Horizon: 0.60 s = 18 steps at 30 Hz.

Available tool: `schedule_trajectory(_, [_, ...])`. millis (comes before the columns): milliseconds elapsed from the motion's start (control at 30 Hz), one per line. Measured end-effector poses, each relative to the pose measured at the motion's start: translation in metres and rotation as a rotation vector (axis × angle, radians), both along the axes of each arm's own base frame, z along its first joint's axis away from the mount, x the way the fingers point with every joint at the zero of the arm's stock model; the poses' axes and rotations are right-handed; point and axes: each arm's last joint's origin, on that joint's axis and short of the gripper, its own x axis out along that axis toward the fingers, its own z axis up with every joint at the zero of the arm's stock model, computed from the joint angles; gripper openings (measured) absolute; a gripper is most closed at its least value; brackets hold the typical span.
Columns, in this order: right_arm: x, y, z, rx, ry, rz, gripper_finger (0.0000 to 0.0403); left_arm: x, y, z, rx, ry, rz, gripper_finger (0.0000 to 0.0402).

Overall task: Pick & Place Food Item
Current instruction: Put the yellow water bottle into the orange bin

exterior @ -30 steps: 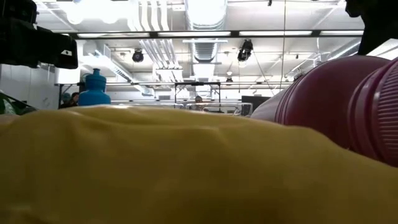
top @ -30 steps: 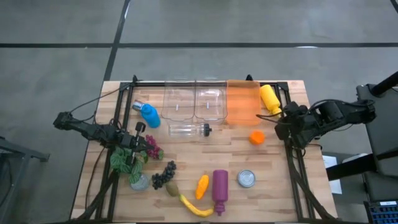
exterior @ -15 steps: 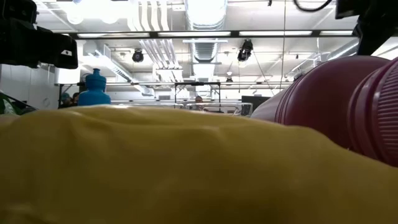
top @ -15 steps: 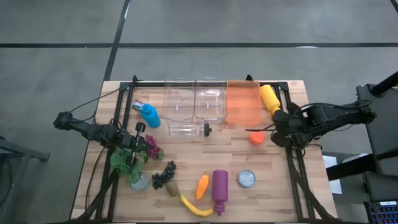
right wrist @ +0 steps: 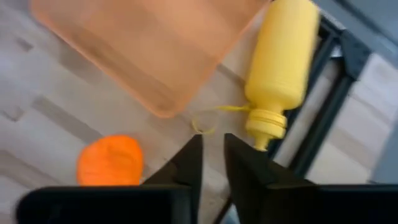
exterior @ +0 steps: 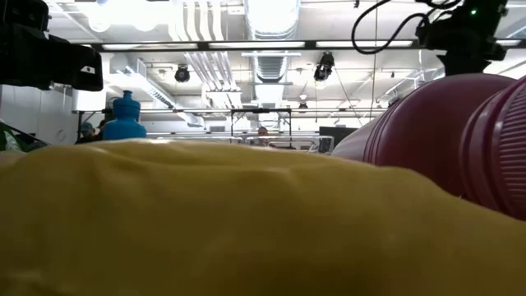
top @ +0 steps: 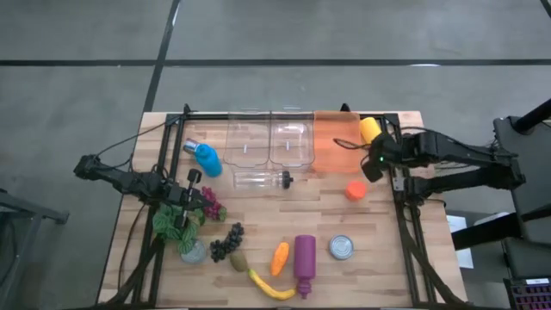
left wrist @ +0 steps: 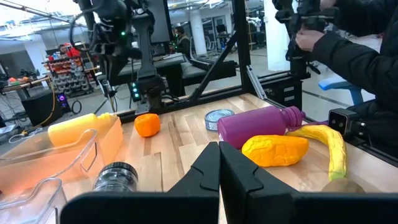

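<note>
- Right hand (top: 372, 164), fingers a narrow slit apart and holding nothing, hovers over the surface (top: 379, 232).
- The orange (top: 355, 190) lies just below and beside it, with the yellow bottle seemingly the target.
- Orange bin (top: 336, 142) close alongside, likely the drop spot.
- Left hand (top: 187, 195) waits shut, far across.

Dark jointed arms, black cables

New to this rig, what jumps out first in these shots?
The orange bin at the table's far edge stands out beside two clear bins, with a yellow bottle at its right. The right gripper hovers by that bottle, an orange fruit lying near it. Along the near edge sit a purple bottle, a banana and a can; the left gripper waits over the leafy greens.
</note>
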Motion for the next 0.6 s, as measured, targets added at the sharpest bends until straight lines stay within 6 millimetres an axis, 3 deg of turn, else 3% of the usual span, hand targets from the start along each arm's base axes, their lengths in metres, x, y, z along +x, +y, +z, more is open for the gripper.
schedule_trajectory(133, [0.004,-0.010,-0.002,0.037,-0.016,0.047,0.0141,0.000,0.000,0.000,0.000,0.000,0.000,0.0001])
schedule_trajectory(267, [0.008,-0.022,-0.007,0.052,0.013,-0.017,0.0182,0.000,0.000,0.000,0.000,0.000,0.000,0.0001])
schedule_trajectory(467, [0.014,-0.033,-0.018,0.084,0.078,-0.071,0.0203,0.000,0.000,0.000,0.000,0.000,0.000,0.0001])
schedule_trajectory(600, [0.016,-0.033,-0.021,0.115,0.147,0.114,0.0204,0.000,0.000,0.000,0.000,0.000,0.000,0.0001])
